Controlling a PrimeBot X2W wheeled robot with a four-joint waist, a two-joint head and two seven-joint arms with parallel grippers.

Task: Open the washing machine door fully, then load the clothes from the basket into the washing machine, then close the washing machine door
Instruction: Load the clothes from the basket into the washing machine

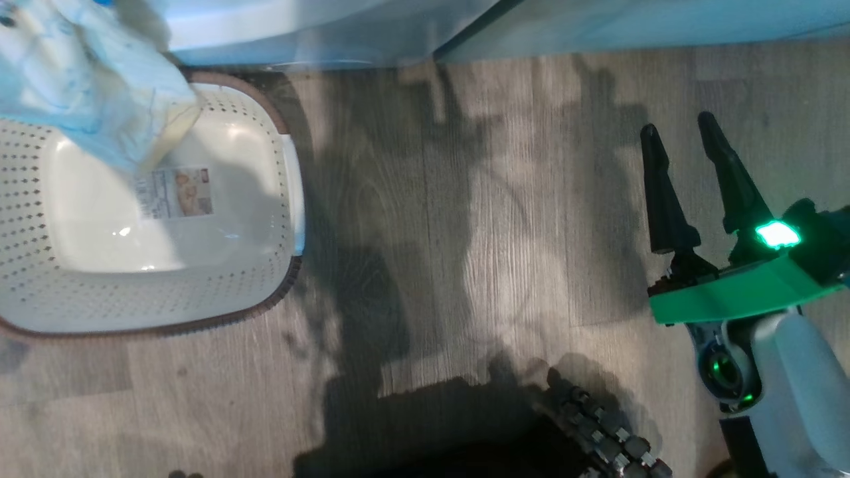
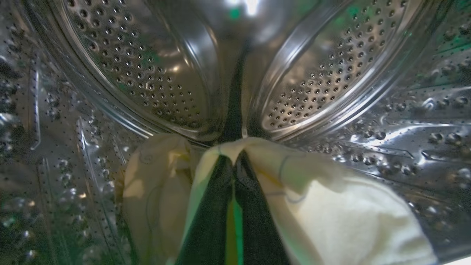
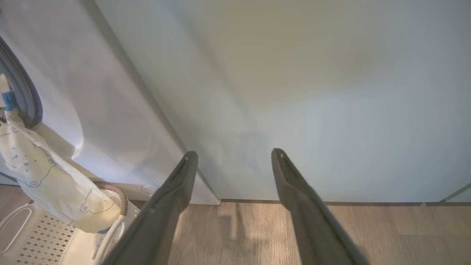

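My left gripper [image 2: 233, 156] reaches deep into the washing machine's steel drum [image 2: 147, 73], shut on the pale yellow clothes [image 2: 331, 206], which drape over both fingers. Outside, the bear-print clothes [image 3: 48, 184] trail from the grey-rimmed opening [image 3: 22, 95] down the white washing machine [image 3: 92, 92] into the cream basket [image 3: 44, 239], with a small blue piece [image 3: 8, 100] at the rim. In the head view the clothes [image 1: 80, 86] hang over the basket [image 1: 279, 199], whose bottom label is bare. My right gripper [image 1: 677, 125] stands open above the floor, holding nothing. The washing machine door is out of view.
A pale green cabinet [image 3: 312, 92] stands right of the washer, straight ahead of my right gripper [image 3: 233, 152]. Grey wood floor [image 1: 465, 232] lies between the basket and my right arm. My dark base [image 1: 465, 438] sits at the bottom edge.
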